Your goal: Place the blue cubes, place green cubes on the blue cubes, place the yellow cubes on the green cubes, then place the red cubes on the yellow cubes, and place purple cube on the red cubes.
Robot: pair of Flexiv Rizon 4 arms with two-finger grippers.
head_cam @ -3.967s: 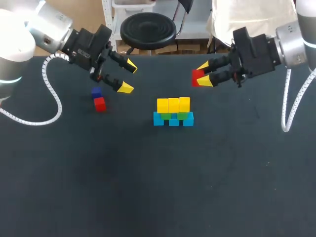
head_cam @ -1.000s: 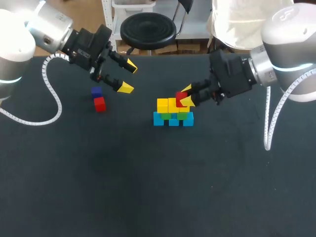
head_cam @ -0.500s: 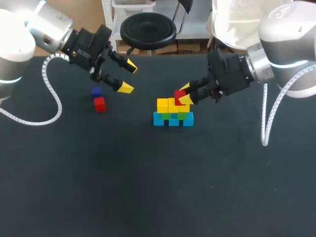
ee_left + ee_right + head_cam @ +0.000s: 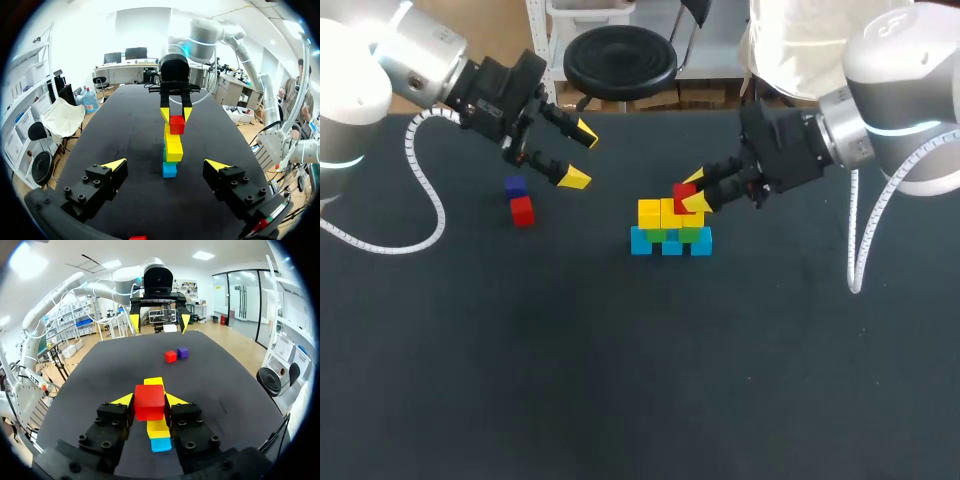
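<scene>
Red is the colour between the yellow tips of the right gripper: both fingers press a red cube from two sides, so the grasp is firm. This arm comes in from the right of the black table and holds the cube at the top of the stack near the table's middle, over the right end of its upper layer. Whether the cube's underside touches that layer or hangs just above it cannot be told from any view. The stack itself is a row of blue cubes on the table, with green cubes showing as a thin band on them and yellow cubes on the green. In the right wrist view the held cube covers most of the stack, with only a yellow face and a blue one showing under it. The left gripper hangs above the table well to the left of the stack, its fingers spread wide apart and grasping nothing. Below and beside it, on the table, lie a second red cube and a purple cube, touching or nearly so, the purple one farther back, both well apart from the stack.
</scene>
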